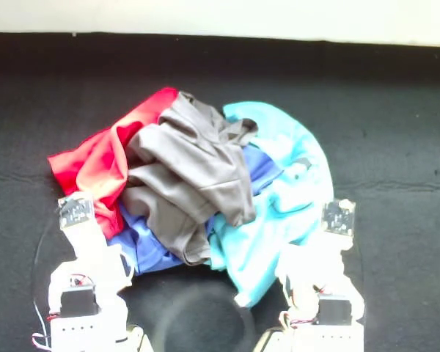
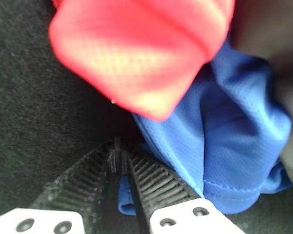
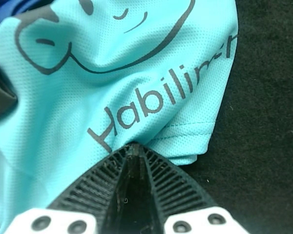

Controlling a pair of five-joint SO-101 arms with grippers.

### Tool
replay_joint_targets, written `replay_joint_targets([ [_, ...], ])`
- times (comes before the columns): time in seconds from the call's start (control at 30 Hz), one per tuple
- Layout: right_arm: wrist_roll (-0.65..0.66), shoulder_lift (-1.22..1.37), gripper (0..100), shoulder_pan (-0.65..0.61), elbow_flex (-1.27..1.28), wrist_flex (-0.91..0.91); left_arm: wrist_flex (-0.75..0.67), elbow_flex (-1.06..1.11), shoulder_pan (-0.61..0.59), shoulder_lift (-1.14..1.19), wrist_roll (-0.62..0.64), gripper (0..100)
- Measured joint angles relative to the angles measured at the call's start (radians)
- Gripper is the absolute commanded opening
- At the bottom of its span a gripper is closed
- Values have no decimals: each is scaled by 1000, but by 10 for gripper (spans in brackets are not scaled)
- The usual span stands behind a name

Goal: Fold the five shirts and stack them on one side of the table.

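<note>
Several shirts lie in one crumpled heap mid-table. A grey shirt (image 1: 194,172) is on top, with a red shirt (image 1: 103,161) to its left, a blue shirt (image 1: 143,246) underneath and a cyan shirt (image 1: 279,213) with dark print on the right. My left gripper (image 2: 118,146) is shut, and its tip rests on the black cloth at the edge of the blue shirt (image 2: 229,146), just below a red shirt fold (image 2: 141,48). My right gripper (image 3: 133,148) is shut too, its tip at the hem of the cyan shirt (image 3: 112,73).
A black cloth (image 1: 396,132) covers the table, with bare room to the far left, the far right and behind the heap. A pale wall strip (image 1: 220,15) runs along the back edge. Both arm bases (image 1: 84,308) stand at the front edge.
</note>
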Motion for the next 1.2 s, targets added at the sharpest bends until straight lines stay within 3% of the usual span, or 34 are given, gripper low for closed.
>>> replay_joint_targets([
  [0.63, 0, 0, 7, 0, 0, 0, -3, -34, -20, 3, -2, 10],
  [0.93, 0, 0, 7, 0, 0, 0, 52, -341, -17, 68, -2, 11],
  [1.2, 0, 0, 7, 0, 0, 0, 212, -824, 86, 591, 0, 11],
])
